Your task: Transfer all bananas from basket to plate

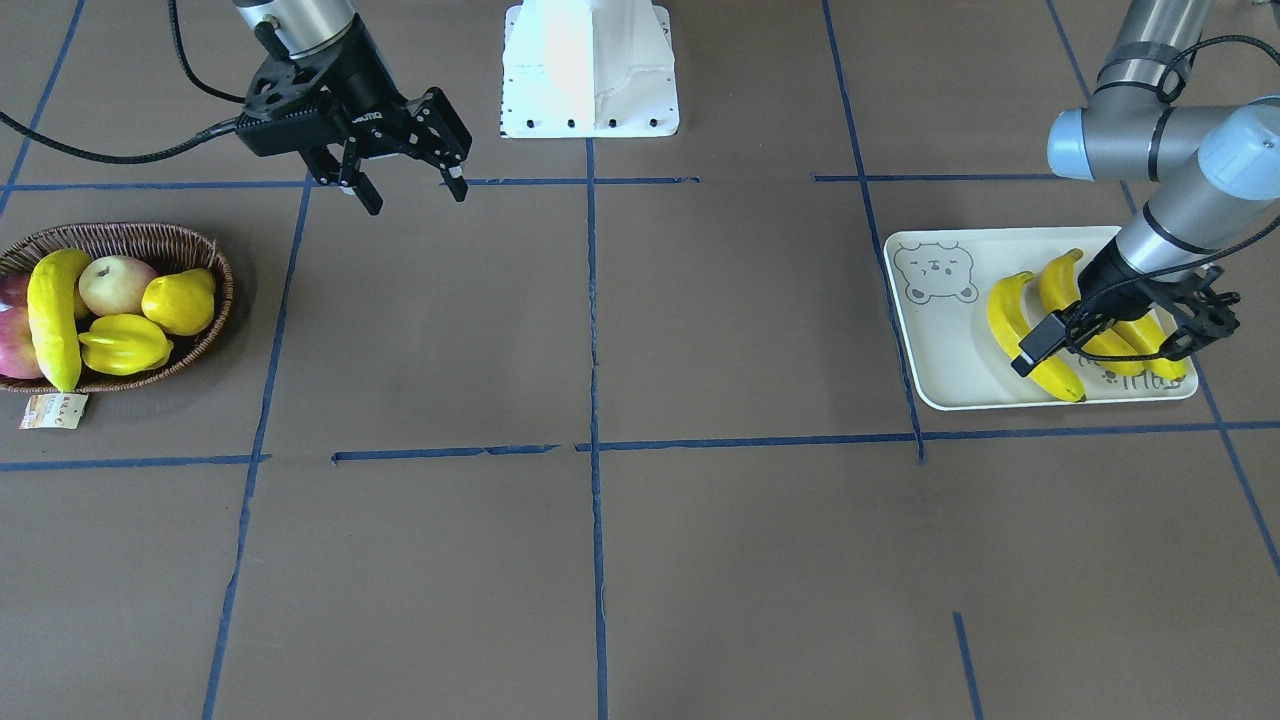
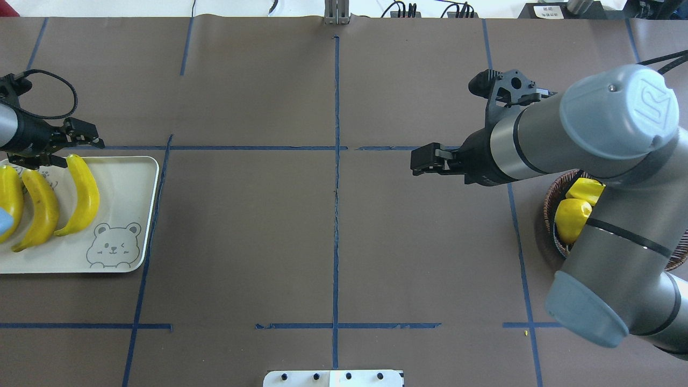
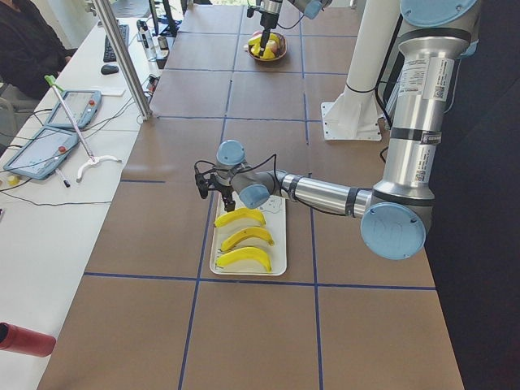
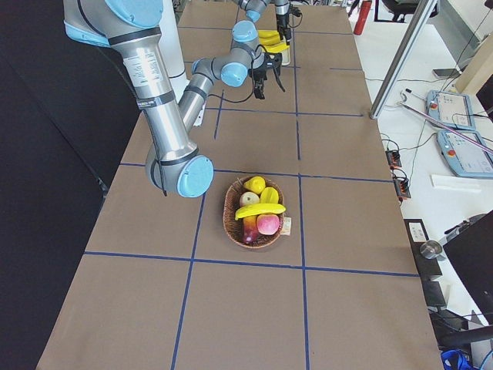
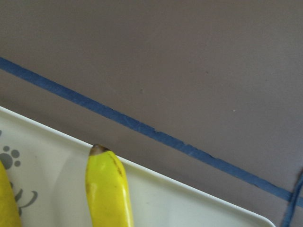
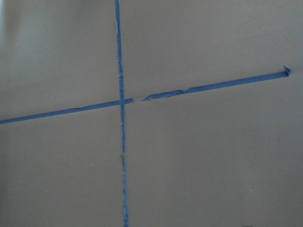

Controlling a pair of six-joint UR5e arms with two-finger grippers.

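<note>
step in hand, by my reading, is the fetch of the last banana. three bananas (image 2: 80, 196) lie side by side on the plate (image 1: 950, 340), at 3 o'clock on the counter (image 1: 700, 330) in the front-facing view. the fourth banana (image 1: 52, 320) lies in the basket (image 1: 130, 232) at 9 o'clock, across apples (image 1: 112, 285) and beside two other yellow fruits (image 1: 178, 300). the left tool (image 1: 1125, 335) hangs low over the plate, released and holding nothing; its wrist view shows only a banana tip and the plate's rim. the right tool (image 1: 410, 195) is released too and empty, above bare counter, with the basket at about 8 o'clock from it in that view. the next move likely calls for the right arm to swing over the basket, set its fingers across the banana's middle, and come down without nudging the round fruit beside it.
</note>
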